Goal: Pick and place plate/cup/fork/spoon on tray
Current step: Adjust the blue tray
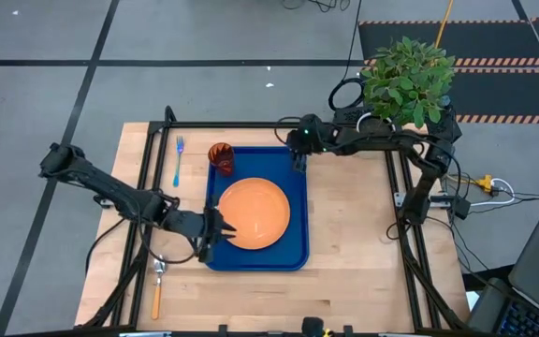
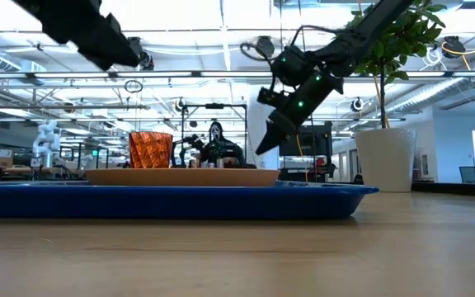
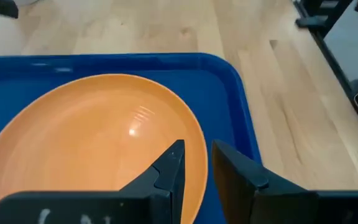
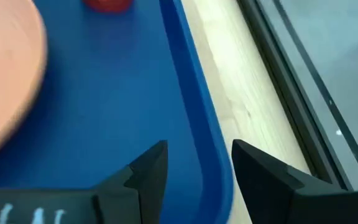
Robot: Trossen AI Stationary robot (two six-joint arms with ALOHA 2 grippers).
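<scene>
The spoon [image 1: 157, 281] and fork [image 1: 178, 160] are lying on the desk [image 1: 363, 243] left of the tray [image 1: 298, 215]. The left claw [image 1: 215, 227] is hovering narrowly parted over the plate's [image 1: 255, 212] left edge; the cup [image 1: 221, 155] is sitting in the tray's far-left corner. The right claw [image 1: 299, 161] is hanging parted above the tray's far rim.

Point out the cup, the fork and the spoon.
cup [image 1: 221, 156], high view, on its open top.
fork [image 1: 178, 163], high view, middle of its handle.
spoon [image 1: 156, 297], high view, on its orange handle.
</scene>
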